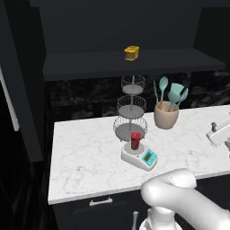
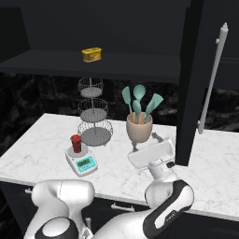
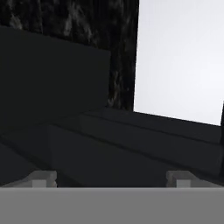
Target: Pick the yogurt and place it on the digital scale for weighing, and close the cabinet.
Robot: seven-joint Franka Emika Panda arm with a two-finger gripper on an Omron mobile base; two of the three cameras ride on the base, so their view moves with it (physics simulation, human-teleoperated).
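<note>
A dark kitchen with black wall units surrounds a white marble bench [image 2: 42, 149]. On it the digital scale [image 2: 82, 161] sits toward the near edge, and the yogurt [image 2: 76, 143] stands upright on its grey plate, so by the look of things the weighing half is done and the cabinet [image 2: 191, 84] is what remains. Its right door stands open, edge-on over the right part of the bench, its long silver handle [image 2: 212, 79] facing right.

The gripper [image 3: 109, 178] is spread wide and holds nothing; the hand view looks close along the door's dark panelling, with pale bench beyond.

The likely trouble is the door itself. A push too near the hinge side may slip off the panel rather than swing it, and a wrist that trails low could clip the utensil crock [image 2: 139, 127] just left of the hand. The wire basket stand [image 2: 93, 116] and the scale sit farther left, well apart from the door's arc. A yellow container [image 2: 92, 54] rests on the open shelf above, clear of the swing. Open bench lies to the right of the door.
</note>
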